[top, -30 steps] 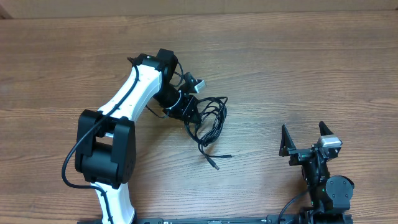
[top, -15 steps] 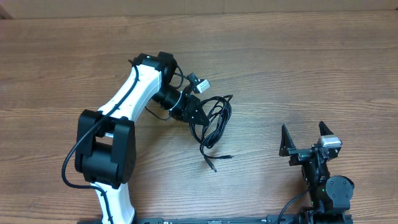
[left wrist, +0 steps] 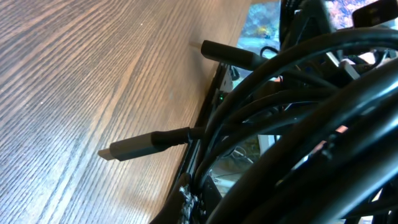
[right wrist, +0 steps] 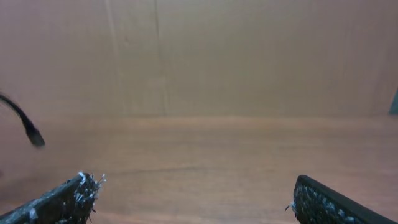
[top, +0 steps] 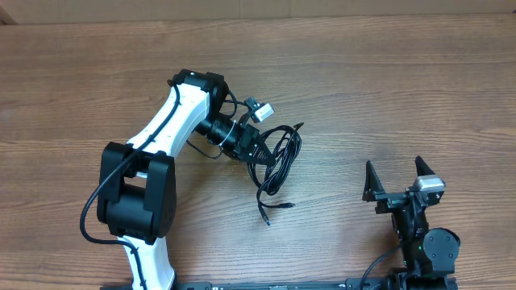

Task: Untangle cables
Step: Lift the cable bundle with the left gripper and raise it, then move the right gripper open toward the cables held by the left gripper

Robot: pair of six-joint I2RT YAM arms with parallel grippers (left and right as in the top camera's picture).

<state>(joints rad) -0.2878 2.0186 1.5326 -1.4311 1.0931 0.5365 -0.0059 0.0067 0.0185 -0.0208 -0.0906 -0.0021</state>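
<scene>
Since a second ago the left pincer [top: 256, 145] has turned at the wrist and carried the cables [top: 278, 157] a little to the right, and the two loose plugs [top: 267, 221] trailing from them have swung back toward the robot's side. The right arm has not stirred.

Nearest the robot, well apart from the cables and off to their right, the right pincer [top: 393, 164] stands with its jaws spread wide and nothing between them. Its wrist view shows only bare wood and one cable end at the far left. Just short of the cables, the plugs hang above the tabletop [top: 403, 80] at the ends of two free tails. The cables themselves are one tangle of black loops. The left pincer is clamped shut on their left side, so close that strands fill most of its wrist view, with two plugs [left wrist: 134, 146] jutting out over the wood grain.

Beyond the cables the tabletop is plain wood.

The likely trouble is that the grip takes several strands at once, so any pull would drag the whole knot along and tighten it instead of freeing one cord. A trailing plug could also catch in a loop. With the other pincer so far off, nothing pins the cables down.
</scene>
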